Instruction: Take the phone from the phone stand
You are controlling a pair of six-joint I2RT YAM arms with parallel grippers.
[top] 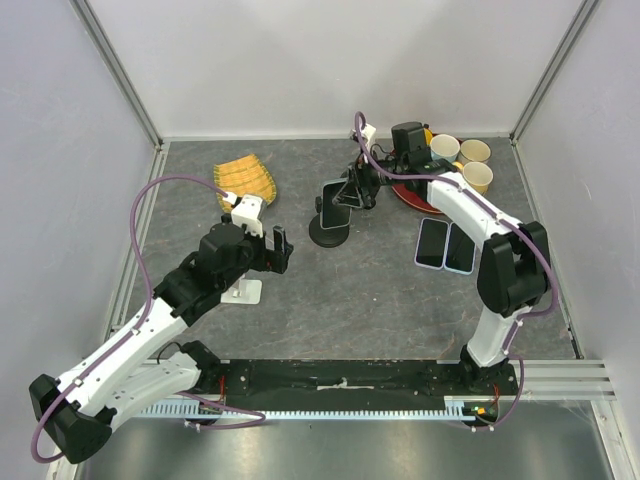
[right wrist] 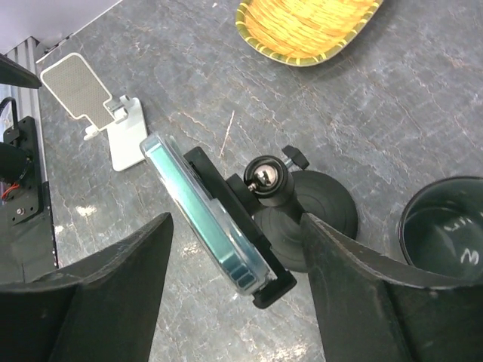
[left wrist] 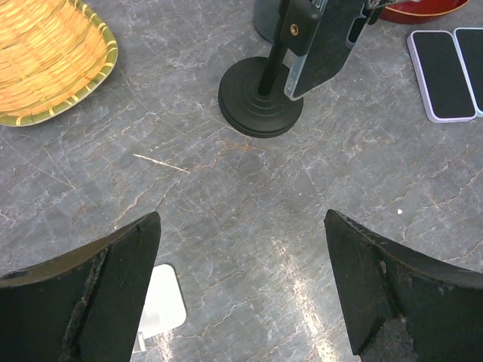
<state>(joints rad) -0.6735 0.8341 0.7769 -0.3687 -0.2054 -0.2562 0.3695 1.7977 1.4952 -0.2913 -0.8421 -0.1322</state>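
The phone point(top: 336, 198), dark with a teal edge, sits tilted in the clamp of a black phone stand point(top: 329, 233) at the table's middle back. In the right wrist view the phone point(right wrist: 202, 215) is held in the stand's cradle point(right wrist: 260, 249), above the round base point(right wrist: 328, 207). My right gripper point(right wrist: 235, 226) is open, with one finger on each side of the phone and cradle, not touching. My left gripper point(top: 280, 250) is open and empty, high over bare table, well short of the stand point(left wrist: 260, 102) and phone point(left wrist: 324, 45).
A woven basket point(top: 247, 183) lies at the back left. A white folding stand point(top: 243, 290) stands under the left arm. Two phones point(top: 445, 246) lie flat at the right. Paper cups point(top: 460, 152) and a red plate point(top: 415, 198) are at the back right, a black cup point(right wrist: 445, 230) beside the stand.
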